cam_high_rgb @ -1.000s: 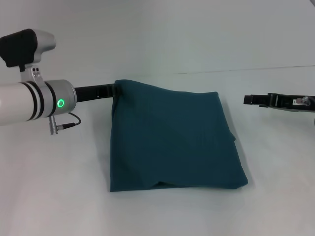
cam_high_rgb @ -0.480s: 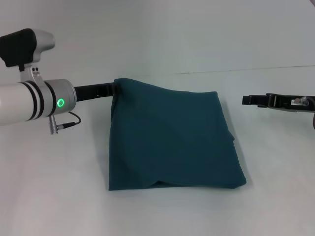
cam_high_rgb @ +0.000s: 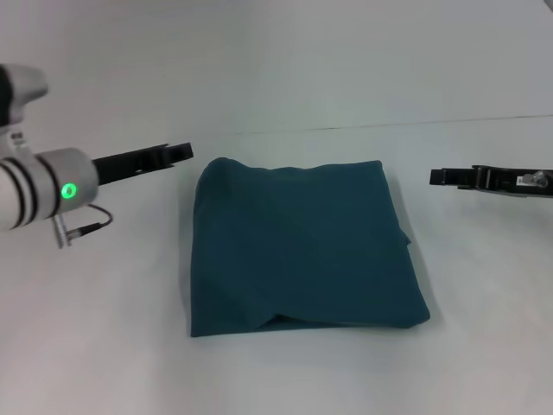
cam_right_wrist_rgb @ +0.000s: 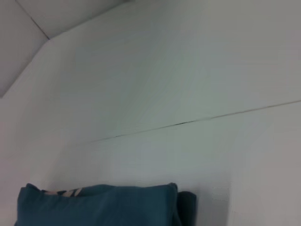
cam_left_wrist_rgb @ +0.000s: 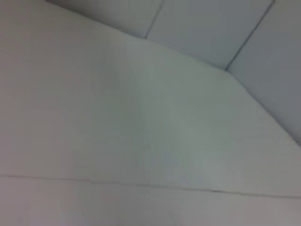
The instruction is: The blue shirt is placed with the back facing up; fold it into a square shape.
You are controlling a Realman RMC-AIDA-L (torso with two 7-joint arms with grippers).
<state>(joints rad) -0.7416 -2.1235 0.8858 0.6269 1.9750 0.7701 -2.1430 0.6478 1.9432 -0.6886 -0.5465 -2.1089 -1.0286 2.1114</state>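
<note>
White and bare, the flat surface (cam_high_rgb: pixel 285 380) runs back to a pale wall, with one thin dark seam crossing it behind the work.

On the left, the black left gripper (cam_high_rgb: pixel 177 152) hangs just off the far left corner of the cloth without touching it. Its slim jaws look drawn together with nothing between them, though the side-on angle leaves that unsure. Behind it the white and silver forearm carries a glowing green ring.

On the right, the black right gripper (cam_high_rgb: pixel 441 176) points inward, level with the cloth's far edge and apart from it; whether its jaws are open or closed, I cannot tell.

Between the two lies the dark teal-blue cotton shirt (cam_high_rgb: pixel 302 246), folded into a rough square in the middle of the surface, plain side up, a small lip showing along its near edge. The right wrist view catches its folded edge (cam_right_wrist_rgb: pixel 99 207) with a sliver of pale lettering tucked inside.
</note>
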